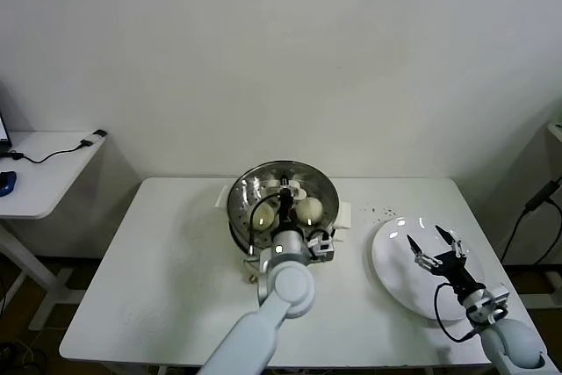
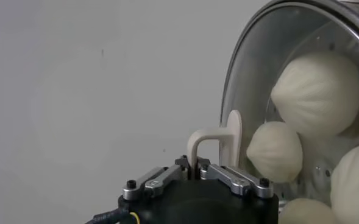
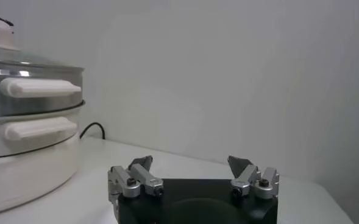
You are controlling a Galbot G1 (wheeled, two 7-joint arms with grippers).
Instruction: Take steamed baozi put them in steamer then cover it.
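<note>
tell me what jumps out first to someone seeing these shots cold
The steamer at the table's far middle draws the eye: its glass cover sits on top, pale baozi showing through it. The left gripper is shut on the cover's cream handle. To the right, the right gripper hangs with jaws open over an empty white plate.

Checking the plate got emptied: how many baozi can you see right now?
4, all in the steamer under the cover, seen from the left wrist: one large upper, one middle, two at the edge. Plate holds none.
</note>
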